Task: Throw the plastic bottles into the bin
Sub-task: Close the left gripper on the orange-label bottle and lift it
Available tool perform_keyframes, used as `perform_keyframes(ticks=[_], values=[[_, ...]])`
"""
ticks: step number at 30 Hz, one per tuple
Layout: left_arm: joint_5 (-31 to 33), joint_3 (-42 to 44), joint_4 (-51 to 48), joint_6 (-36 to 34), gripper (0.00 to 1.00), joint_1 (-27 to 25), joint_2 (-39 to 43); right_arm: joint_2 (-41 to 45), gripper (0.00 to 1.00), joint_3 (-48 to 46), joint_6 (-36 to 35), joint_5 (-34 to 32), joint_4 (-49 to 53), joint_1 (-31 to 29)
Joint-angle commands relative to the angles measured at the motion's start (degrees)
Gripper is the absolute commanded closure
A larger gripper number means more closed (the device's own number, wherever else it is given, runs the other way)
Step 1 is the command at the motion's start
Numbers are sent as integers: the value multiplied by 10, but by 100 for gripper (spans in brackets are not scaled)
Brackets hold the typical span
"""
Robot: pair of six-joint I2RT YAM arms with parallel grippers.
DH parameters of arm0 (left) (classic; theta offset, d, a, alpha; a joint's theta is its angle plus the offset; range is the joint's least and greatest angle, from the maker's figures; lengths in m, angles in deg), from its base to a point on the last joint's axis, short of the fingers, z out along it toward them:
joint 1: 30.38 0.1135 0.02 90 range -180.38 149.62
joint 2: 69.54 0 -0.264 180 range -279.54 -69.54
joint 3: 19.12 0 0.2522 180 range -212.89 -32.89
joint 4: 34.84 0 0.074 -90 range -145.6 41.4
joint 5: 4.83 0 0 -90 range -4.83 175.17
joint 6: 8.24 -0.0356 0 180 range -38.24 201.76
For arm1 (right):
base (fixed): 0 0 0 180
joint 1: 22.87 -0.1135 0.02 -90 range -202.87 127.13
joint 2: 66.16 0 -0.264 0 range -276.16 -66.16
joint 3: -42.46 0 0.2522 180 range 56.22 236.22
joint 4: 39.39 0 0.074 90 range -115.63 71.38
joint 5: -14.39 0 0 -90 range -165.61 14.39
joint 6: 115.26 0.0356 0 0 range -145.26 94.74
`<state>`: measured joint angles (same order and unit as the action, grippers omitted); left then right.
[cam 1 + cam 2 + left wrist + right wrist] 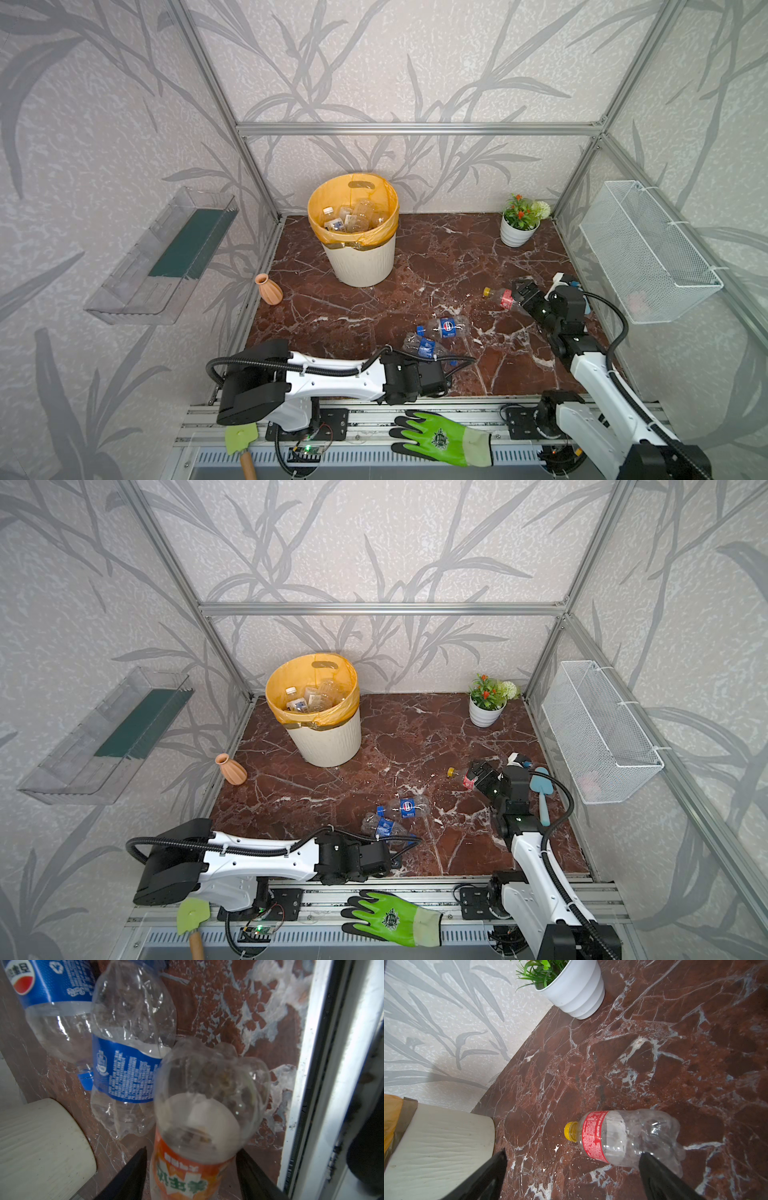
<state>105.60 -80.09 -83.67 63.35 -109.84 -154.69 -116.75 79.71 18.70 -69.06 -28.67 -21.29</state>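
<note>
Orange-label bottle [187, 1178] looks clamped in left gripper [191, 1151], well in front of bin [361, 262]; right gripper [574, 1153] spread wide at red-label bottle [612, 1138], right of bin.

Through the right wrist camera I saw the right gripper [574, 1154] spread wide over the marble top [654, 1053]; a red-labelled bottle [623, 1140] lay on its side there, its yellow cap [570, 1130] pointing toward the bin [436, 1142]; one black finger [660, 1176] overlapped its crumpled clear body; a white flower pot [577, 991] stood by the wall [436, 1022].
</note>
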Motion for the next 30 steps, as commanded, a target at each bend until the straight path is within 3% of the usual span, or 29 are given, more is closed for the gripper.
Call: perform_keyframes(ticks=[1, 10, 14, 19, 24, 30], values=[[-9, -6, 18, -15, 31, 4, -27, 0, 1, 3, 2, 8, -13, 4], [-28, -1, 42, -9, 33, 26, -52, 3, 1, -4, 4, 18, -16, 13], [-30, -6, 41, -7, 43, 30, -73, 7, 1, -8, 8, 19, -17, 16], [-31, -5, 46, 0, 47, 30, -71, 12, 1, -11, 9, 22, -14, 23], [-18, 3, 53, 8, 61, 31, -42, 16, 1, -13, 11, 23, -11, 26], [-8, 21, 65, 26, 67, 36, 14, 15, 1, -18, 16, 22, -14, 27]])
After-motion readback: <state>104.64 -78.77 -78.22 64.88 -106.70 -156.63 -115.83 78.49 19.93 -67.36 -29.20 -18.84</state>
